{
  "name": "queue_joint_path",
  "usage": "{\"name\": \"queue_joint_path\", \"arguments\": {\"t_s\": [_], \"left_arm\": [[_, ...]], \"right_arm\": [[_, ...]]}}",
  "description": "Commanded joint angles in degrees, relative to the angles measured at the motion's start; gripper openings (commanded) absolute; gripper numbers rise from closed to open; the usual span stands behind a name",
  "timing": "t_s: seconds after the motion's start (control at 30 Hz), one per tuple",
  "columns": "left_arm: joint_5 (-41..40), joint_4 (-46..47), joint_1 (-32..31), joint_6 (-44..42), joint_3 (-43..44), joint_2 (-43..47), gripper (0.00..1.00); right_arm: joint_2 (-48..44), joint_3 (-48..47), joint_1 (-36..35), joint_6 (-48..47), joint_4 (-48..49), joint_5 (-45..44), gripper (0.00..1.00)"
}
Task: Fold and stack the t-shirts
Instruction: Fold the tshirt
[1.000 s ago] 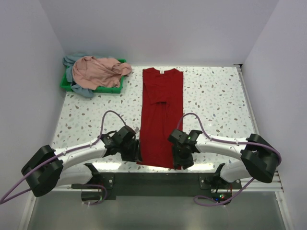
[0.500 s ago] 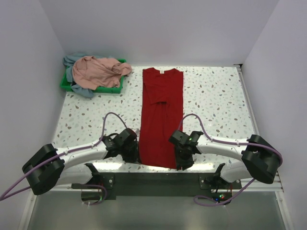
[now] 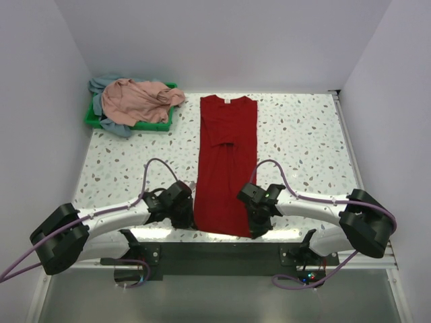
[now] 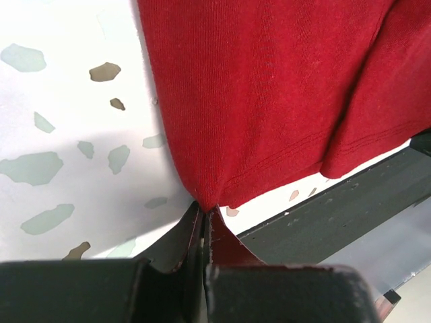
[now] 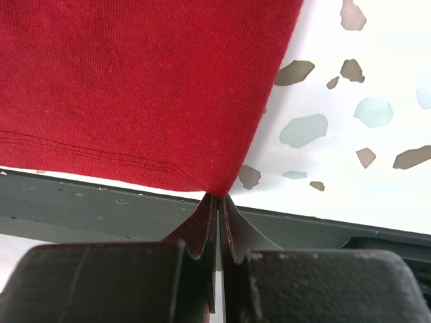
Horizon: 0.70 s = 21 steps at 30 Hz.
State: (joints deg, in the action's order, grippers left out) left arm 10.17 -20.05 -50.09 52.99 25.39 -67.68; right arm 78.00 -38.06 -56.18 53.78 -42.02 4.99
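Note:
A red t-shirt (image 3: 227, 155) lies as a long narrow strip down the middle of the table, sleeves folded in, collar at the far end. My left gripper (image 3: 190, 219) is shut on its near left hem corner (image 4: 205, 198). My right gripper (image 3: 256, 225) is shut on the near right hem corner (image 5: 221, 188). Both corners bunch into the closed fingertips just above the table's near edge. A dusty pink t-shirt (image 3: 138, 99) lies crumpled on top of a grey-blue one (image 3: 116, 126) in the green tray (image 3: 158, 125) at the back left.
White walls close in the speckled table (image 3: 303, 141) at the left, back and right. A dark rail (image 3: 215, 256) with the arm bases runs along the near edge, right under the shirt's hem (image 5: 101, 158).
Both grippers have gone from open to shut on the hem corners. The near hem has drawn in slightly at both corners.

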Motion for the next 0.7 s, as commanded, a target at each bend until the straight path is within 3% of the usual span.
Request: {"name": "queue_joint_path", "arguments": {"t_s": [0.0, 0.37, 0.67], "left_arm": [[-1.21, -1.39, -0.54, 0.62, -1.31, 1.31, 0.0], [-1.74, -2.27, -0.54, 2.38, -0.52, 5.36, 0.0], [-5.94, -6.75, -0.72, 3.17, 6.6, 7.99, 0.0]], "right_arm": [[-0.65, -0.43, 0.2, 0.1, -1.05, -1.74, 0.0], [-3.9, -1.57, 0.2, 0.63, -3.77, -3.32, 0.0], [-6.1, -5.88, 0.2, 1.41, -6.75, -4.82, 0.0]]}}
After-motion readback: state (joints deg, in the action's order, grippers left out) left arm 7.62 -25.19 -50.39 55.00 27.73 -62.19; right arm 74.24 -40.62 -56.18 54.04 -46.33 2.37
